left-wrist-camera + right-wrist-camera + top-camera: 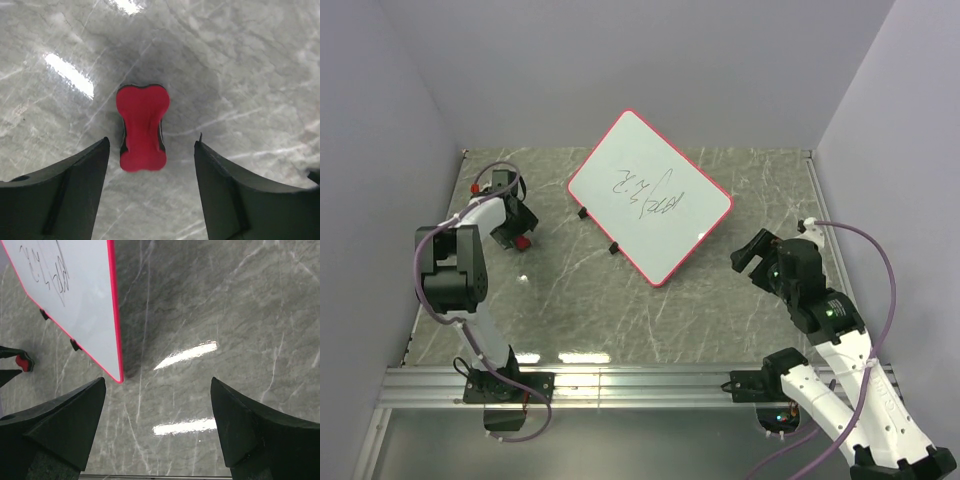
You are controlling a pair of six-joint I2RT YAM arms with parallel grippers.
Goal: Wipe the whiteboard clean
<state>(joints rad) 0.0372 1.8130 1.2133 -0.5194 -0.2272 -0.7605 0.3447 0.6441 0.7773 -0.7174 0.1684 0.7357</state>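
**Grey marble, white board, red eraser lined up**

Grey veined table (620, 320) underneath it all. Next in size, the whiteboard (650, 198): far middle of the table, turned on the diagonal, apparently propped on its small black feet, well apart from both arms. Looks light and stiff, with a slick face and a thin red rim. Likely to skid or tip under a hard wipe, so best steadied by pinching the rim at the near corner, never the glossy face.

Over to the right gripper (157, 380): jaws spread wide, nothing between them, hovering above bare table near that corner.

Now the left gripper (151, 142), off at the left side of the table: jaws apart, straddling the eraser (142, 127), neither finger touching it as far as can be seen. Red top, dark base, narrow waist, the obvious place to squeeze. Probably soft-faced and featherweight.

Last of all, the black scribbles (660, 207) mid-board, unsmudged, so no wiping yet by the look of it.
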